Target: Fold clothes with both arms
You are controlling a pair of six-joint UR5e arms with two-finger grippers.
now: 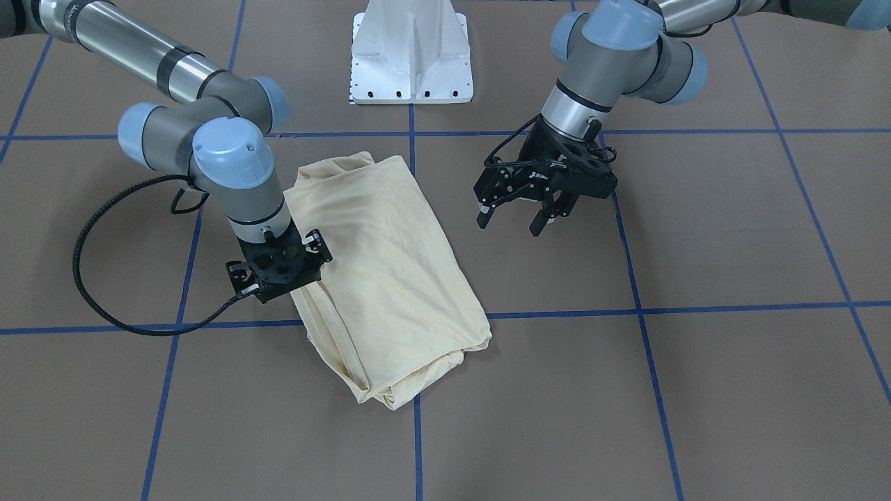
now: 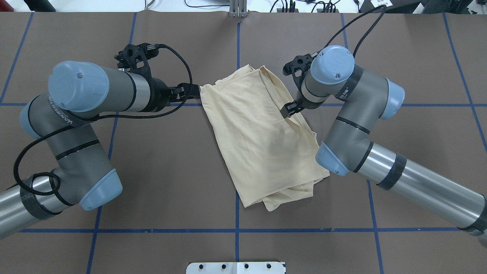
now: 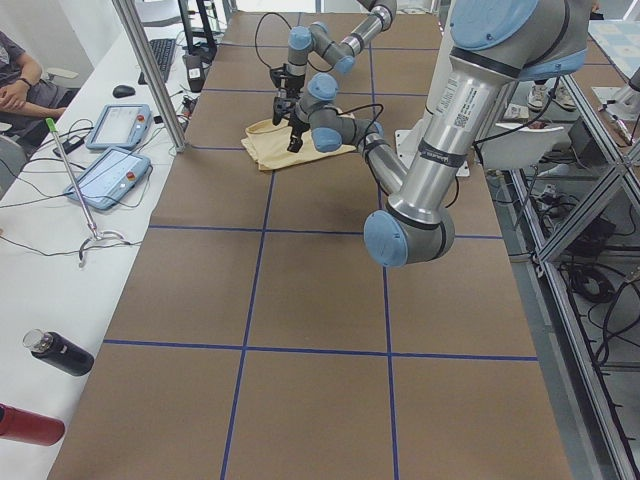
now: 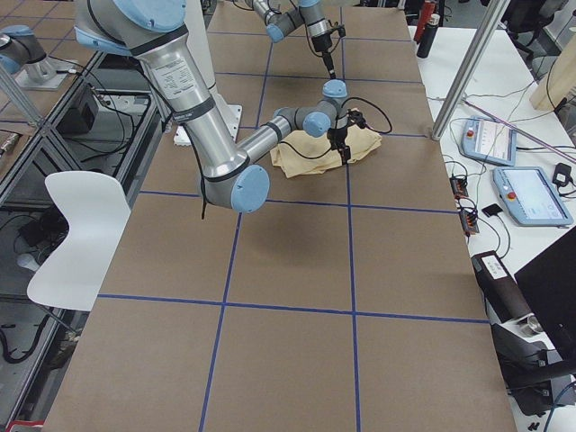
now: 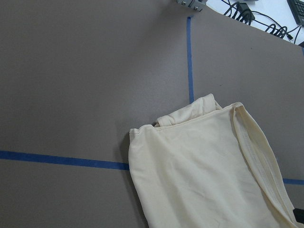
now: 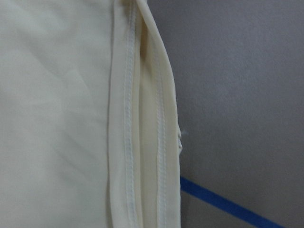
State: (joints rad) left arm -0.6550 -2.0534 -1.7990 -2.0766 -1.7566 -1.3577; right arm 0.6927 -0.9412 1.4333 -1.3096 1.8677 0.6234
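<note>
The pale cream-yellow shirt (image 1: 390,257) lies folded into a slanted oblong on the brown table, with no print showing. In the overhead view the shirt (image 2: 258,140) sits between both arms. My left gripper (image 1: 511,219) hangs open above the bare table beside the shirt's far corner, holding nothing. My right gripper (image 2: 287,110) points down at the shirt's long stitched edge (image 6: 128,118). Its fingers are open. The left wrist view shows the shirt's corner (image 5: 199,175) from above.
The white base pedestal (image 1: 411,52) stands at the table's robot side. Blue tape lines (image 1: 418,445) grid the brown surface. A side table with tablets (image 3: 120,125), bottles (image 3: 60,352) and a seated person's hand lies beyond the left end.
</note>
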